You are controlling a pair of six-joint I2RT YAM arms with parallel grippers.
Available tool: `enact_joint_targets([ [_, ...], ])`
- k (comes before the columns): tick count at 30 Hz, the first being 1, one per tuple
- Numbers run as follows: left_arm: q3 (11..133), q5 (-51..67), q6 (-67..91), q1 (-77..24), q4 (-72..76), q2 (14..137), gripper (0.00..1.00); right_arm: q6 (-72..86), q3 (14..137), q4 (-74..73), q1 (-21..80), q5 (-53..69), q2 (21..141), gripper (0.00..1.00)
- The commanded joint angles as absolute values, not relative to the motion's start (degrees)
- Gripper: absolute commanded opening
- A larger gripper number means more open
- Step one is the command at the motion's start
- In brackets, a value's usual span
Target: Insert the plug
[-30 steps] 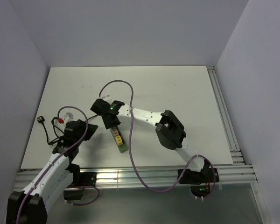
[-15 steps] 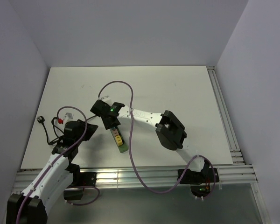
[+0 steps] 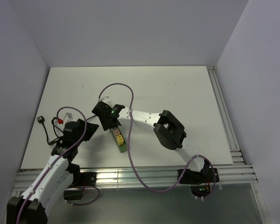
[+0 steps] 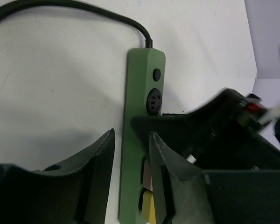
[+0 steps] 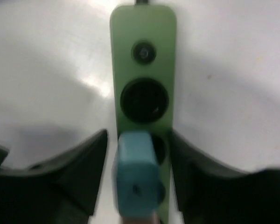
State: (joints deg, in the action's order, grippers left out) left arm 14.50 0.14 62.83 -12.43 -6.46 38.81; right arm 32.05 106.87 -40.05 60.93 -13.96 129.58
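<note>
A green power strip (image 3: 122,144) lies on the white table (image 3: 177,88) with a yellow plug (image 3: 117,137) in it. My right gripper (image 3: 112,124) hovers over its far end. In the right wrist view the jaws (image 5: 138,135) stand open on either side of a blue plug (image 5: 135,179), which sits over the strip (image 5: 143,56) below a small round switch and an empty round socket; small gaps show on both sides of it. My left gripper (image 3: 86,126) is just left of the strip. In the left wrist view its fingers (image 4: 132,133) are slightly apart and empty, with the strip (image 4: 140,116) beyond them.
The strip's black cord (image 4: 60,7) curls off to a black plug (image 3: 41,120) at the table's left edge. A small red and white part (image 3: 60,120) is on my left arm. A purple cable (image 3: 130,154) loops over the strip. Metal rails (image 3: 224,116) run along the right and near edges.
My right gripper has barely moved, but its jaws have opened wider. My left arm has barely moved.
</note>
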Motion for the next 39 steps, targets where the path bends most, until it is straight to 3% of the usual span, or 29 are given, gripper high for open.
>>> enact_joint_targets([
  [1,16.4,0.3,62.8,-12.5,-7.2,37.3,0.4,31.9,102.5,-41.2,59.2,-11.8,139.0,0.66],
  [3,17.0,0.3,62.6,-12.5,-8.6,37.1,0.4,30.5,104.2,-41.2,59.2,-12.6,136.9,0.84],
  [7,18.1,-2.4,62.1,-12.3,-12.1,34.8,0.41,28.7,108.1,-42.6,57.9,-13.9,130.4,1.0],
  [18,20.8,-4.7,61.7,-12.3,-17.5,29.8,0.46,23.4,100.2,-36.3,56.5,-4.8,110.2,1.0],
  [23,22.0,-4.2,60.9,-12.3,-17.5,30.6,0.61,23.4,92.9,-34.0,56.5,-6.0,100.7,1.0],
  [32,23.7,-0.5,60.4,-12.3,-13.0,33.7,0.71,27.2,72.8,-25.0,52.0,-7.3,87.3,1.0],
  [39,23.6,8.3,60.3,-12.2,-4.5,40.6,0.88,28.8,54.7,-13.1,51.4,-18.3,73.2,1.0],
])
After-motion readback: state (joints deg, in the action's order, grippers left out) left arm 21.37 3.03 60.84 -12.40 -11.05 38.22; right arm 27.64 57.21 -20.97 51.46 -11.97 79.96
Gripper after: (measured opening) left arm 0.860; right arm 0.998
